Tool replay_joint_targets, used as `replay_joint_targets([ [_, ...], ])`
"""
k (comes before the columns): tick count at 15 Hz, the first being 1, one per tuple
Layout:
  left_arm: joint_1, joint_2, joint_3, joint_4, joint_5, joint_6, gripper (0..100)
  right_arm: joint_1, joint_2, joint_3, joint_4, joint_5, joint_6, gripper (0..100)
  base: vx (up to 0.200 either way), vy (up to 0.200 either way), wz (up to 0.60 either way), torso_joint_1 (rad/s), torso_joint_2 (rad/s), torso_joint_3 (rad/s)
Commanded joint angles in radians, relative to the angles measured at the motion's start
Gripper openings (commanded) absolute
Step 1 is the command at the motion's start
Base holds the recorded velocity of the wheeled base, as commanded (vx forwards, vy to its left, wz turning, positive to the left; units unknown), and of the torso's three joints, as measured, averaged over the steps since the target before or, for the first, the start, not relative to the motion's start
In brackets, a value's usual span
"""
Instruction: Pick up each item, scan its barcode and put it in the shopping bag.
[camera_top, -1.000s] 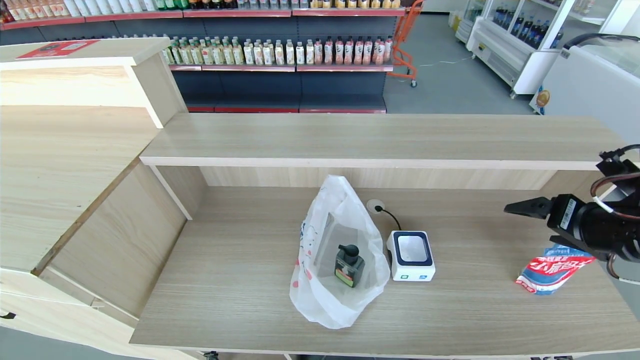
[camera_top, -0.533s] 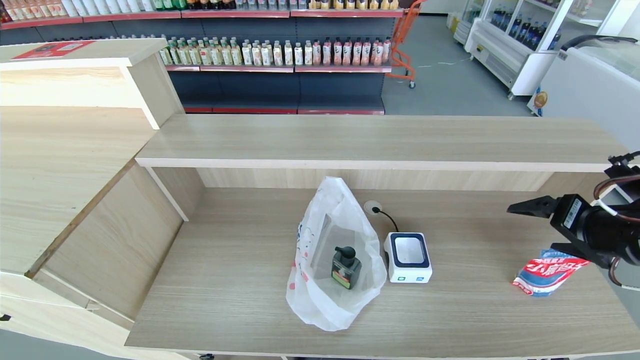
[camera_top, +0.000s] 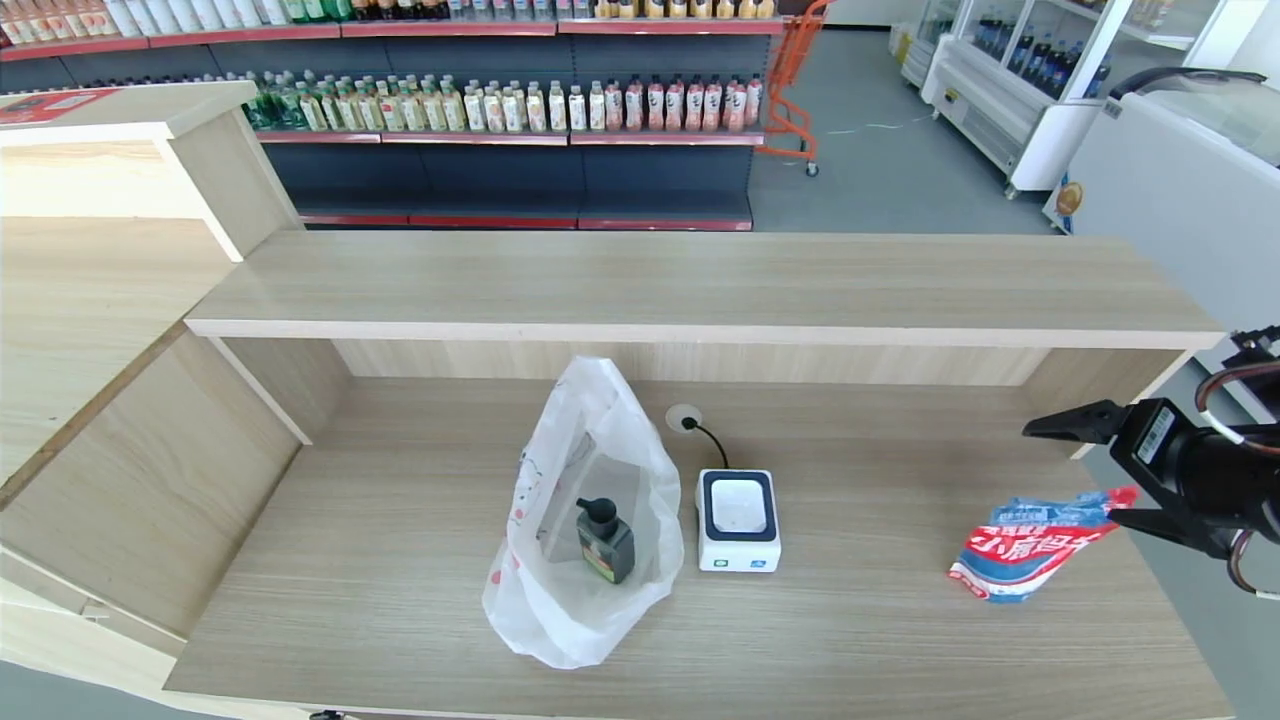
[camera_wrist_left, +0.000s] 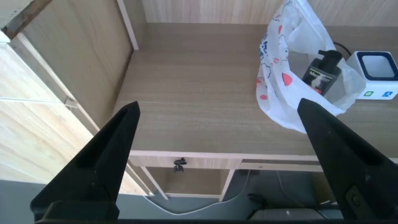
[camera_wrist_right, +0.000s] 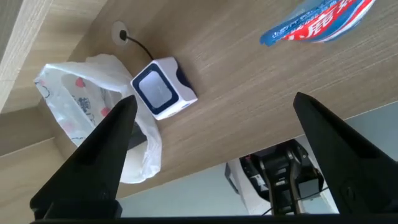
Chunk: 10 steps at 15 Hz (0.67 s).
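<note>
Head view. The bench (camera_top: 400, 520) is light wood grain with a raised shelf along its far side. The bag (camera_top: 560, 620) stands near the middle. It is thin white translucent plastic with small red marks on its left side, peaked at the top and open toward the camera. Inside it, upright, is a dark pump bottle (camera_top: 605, 545) with a black pump head and a label with a green band. Just right of the bag, apart from it, sits the scanner (camera_top: 738, 507), a white box with a dark blue frame round a pale window. A black cable (camera_top: 712, 445) runs from its back to a round port in the bench.

Well to the right lies the pouch (camera_top: 1030, 545). It lies flat and slanted, red and white in the middle with blue ends. The right gripper (camera_top: 1068, 474) hangs at the bench's right edge, fingers apart and holding nothing. The lower finger is just beside the pouch's red corner. I cannot tell whether they touch.

Left wrist view. The left gripper (camera_wrist_left: 219, 106) has its fingers wide apart with nothing between them, off the bench's near left corner. The bag (camera_wrist_left: 280, 93), bottle (camera_wrist_left: 322, 71) and scanner (camera_wrist_left: 376, 68) lie beyond.

Right wrist view. The dark fingers (camera_wrist_right: 93, 168) are spread and empty. Scanner (camera_wrist_right: 163, 88) and bag (camera_wrist_right: 81, 93) are ahead, and the pouch (camera_wrist_right: 317, 22) lies flat on the bench, clear of both fingers.
</note>
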Motion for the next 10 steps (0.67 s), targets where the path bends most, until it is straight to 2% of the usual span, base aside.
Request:
replay_joint_targets([
  [1, 0.0, 0.0, 0.0, 0.0, 0.001, -0.001, 100, 0.004, 0.006, -0.004, 0.0, 0.0, 0.0, 100, 0.0, -0.2, 0.0, 0.002, 0.0, 0.002],
  [4, 0.0, 0.0, 0.0, 0.0, 0.001, -0.012, 100, 0.004, 0.002, 0.005, 0.013, 0.0, 0.002, 100, 0.0, -0.2, 0.0, 0.004, 0.01, 0.004],
  [7, 0.0, 0.0, 0.0, -0.002, 0.001, -0.015, 100, 0.004, -0.003, 0.011, 0.019, 0.0, 0.002, 100, 0.0, 0.0, 0.0, 0.0, 0.0, 0.0],
  [8, 0.0, 0.0, 0.0, -0.002, 0.001, -0.026, 100, 0.004, -0.003, 0.016, 0.019, 0.0, 0.002, 100, -0.2, 0.0, 0.0, -0.002, 0.0, -0.002],
  [10, 0.0, 0.0, 0.0, -0.002, 0.001, -0.027, 100, 0.004, -0.003, 0.023, 0.019, 0.0, 0.002, 100, -0.2, 0.0, 0.0, 0.007, 0.0, 0.0],
])
